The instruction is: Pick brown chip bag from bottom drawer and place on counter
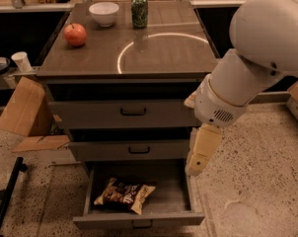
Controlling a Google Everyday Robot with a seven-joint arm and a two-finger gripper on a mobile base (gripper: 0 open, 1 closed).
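The brown chip bag [124, 194] lies flat in the left half of the open bottom drawer [139, 220], which is pulled out toward me. The counter [164, 53] with its pale arc mark sits on top of the cabinet. My gripper [198, 154], a cream-coloured piece hanging from the big white arm [247, 78], points down at the cabinet's right side. It is just above the drawer's right rear corner, to the right of and higher than the bag, and not touching it.
A red apple [75, 34], a white bowl [104, 13] and a green can [139, 10] stand at the back of the counter. Two upper drawers [134, 113] are nearly shut. Cardboard [25, 107] and a white cup [21, 60] are on the left.
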